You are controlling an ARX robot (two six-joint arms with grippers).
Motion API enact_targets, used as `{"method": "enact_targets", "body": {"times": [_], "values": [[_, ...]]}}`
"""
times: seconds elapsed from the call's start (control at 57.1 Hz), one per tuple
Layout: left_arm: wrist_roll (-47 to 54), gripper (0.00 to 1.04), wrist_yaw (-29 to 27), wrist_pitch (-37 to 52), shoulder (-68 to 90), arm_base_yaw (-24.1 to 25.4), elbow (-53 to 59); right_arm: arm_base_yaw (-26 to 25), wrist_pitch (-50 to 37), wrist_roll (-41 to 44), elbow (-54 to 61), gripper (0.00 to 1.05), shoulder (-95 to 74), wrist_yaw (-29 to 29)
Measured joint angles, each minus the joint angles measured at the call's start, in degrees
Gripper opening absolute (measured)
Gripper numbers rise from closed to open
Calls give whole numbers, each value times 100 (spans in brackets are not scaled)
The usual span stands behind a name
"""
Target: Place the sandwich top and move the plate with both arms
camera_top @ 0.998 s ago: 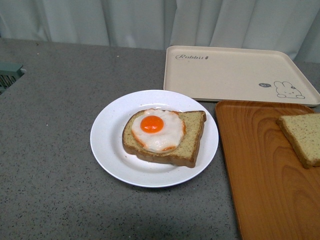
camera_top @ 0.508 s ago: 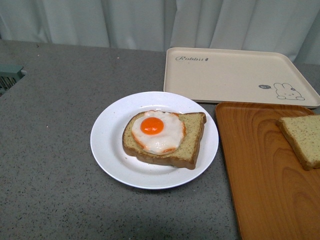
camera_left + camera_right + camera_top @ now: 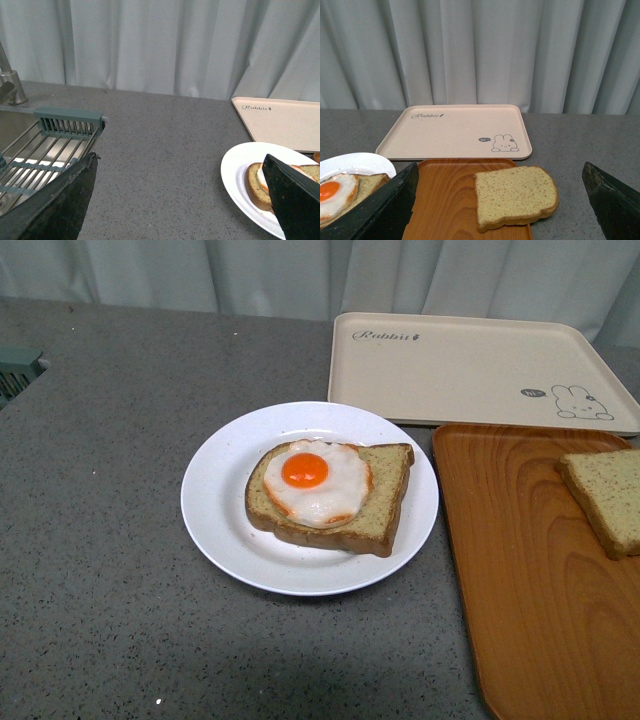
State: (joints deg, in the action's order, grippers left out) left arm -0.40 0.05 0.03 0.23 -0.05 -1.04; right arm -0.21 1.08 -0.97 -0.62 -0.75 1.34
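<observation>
Plate (image 3: pixel 215 510) on grey worktop (image 3: pixel 100 570), carrying bread slice (image 3: pixel 385 512) topped with fried egg (image 3: pixel 315 483). Orange tray (image 3: pixel 530 580) just right of plate. Sandwich top (image 3: pixel 608 498) flat on it, well apart from plate. Cream tray (image 3: pixel 470 370) behind plate, to right. Left gripper (image 3: pixel 180 159): jaws wide apart, empty. Right gripper (image 3: pixel 500 167): jaws wide apart, empty, sandwich top untouched.
</observation>
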Motion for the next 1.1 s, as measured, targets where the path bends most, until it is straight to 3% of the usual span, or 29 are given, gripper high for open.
{"method": "enact_targets", "body": {"times": [0.053, 0.088, 0.175, 0.368, 0.543, 0.858, 1.103], "values": [[0, 98, -2, 0, 0, 0, 0, -151, 535, -212, -201, 96, -221, 472], [0, 98, -2, 0, 0, 0, 0, -374, 929, -522, -387, 96, -588, 1097], [0, 98, -2, 0, 0, 0, 0, -1056, 645, -949, -599, 96, -1609, 1816], [0, 98, -2, 0, 0, 0, 0, -2243, -1069, -1512, -1609, 96, -4385, 1845], [0, 98, -2, 0, 0, 0, 0, -2516, -1687, -1777, -2546, 96, -6494, 1543], [0, 98, -2, 0, 0, 0, 0, -2522, -1305, -1331, -4048, 96, -8832, 1169], [0, 98, -2, 0, 0, 0, 0, -2601, -874, -1115, -4354, 96, -9455, 942]]}}
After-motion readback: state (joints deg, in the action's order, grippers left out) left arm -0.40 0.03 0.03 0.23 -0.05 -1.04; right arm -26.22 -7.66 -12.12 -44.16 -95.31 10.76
